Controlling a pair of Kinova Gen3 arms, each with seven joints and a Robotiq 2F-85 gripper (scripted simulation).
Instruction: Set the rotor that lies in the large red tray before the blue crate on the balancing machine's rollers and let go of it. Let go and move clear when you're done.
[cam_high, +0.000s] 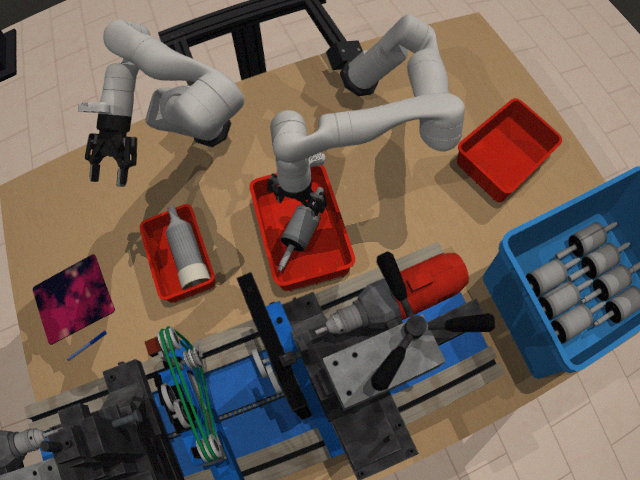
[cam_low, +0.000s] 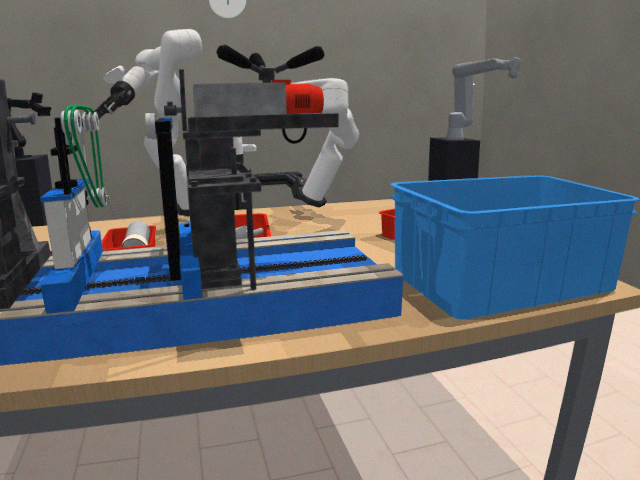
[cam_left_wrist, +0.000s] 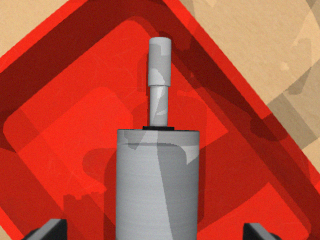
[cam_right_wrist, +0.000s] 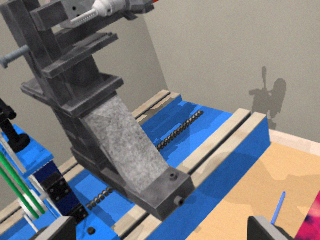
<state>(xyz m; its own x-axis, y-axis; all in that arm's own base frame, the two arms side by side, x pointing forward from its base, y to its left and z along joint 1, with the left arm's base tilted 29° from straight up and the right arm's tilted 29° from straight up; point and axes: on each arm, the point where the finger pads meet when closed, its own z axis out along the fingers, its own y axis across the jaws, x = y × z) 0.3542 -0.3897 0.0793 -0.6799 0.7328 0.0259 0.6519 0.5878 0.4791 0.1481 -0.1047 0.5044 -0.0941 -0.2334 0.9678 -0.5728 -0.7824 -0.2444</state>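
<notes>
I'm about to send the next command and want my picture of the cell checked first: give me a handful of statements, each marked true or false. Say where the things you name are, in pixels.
1. The left gripper (cam_high: 305, 206) is open above the rotor (cam_high: 301, 227) (cam_left_wrist: 157, 185). True.
2. The rotor already sits on the machine's rollers. False: it lies in the large red tray (cam_high: 347, 235) (cam_left_wrist: 238, 73).
3. The right gripper (cam_high: 107, 175) is closed. False: its fingers stand apart, with nothing between them.
4. The blue crate (cam_high: 529, 330) (cam_low: 516, 258) holds several rotors. True.
5. The blue pen lies inside the small red tray. False: the pen (cam_high: 86, 345) (cam_right_wrist: 278, 207) lies on the table beside the patterned square (cam_high: 72, 299) (cam_right_wrist: 311, 222).
</notes>
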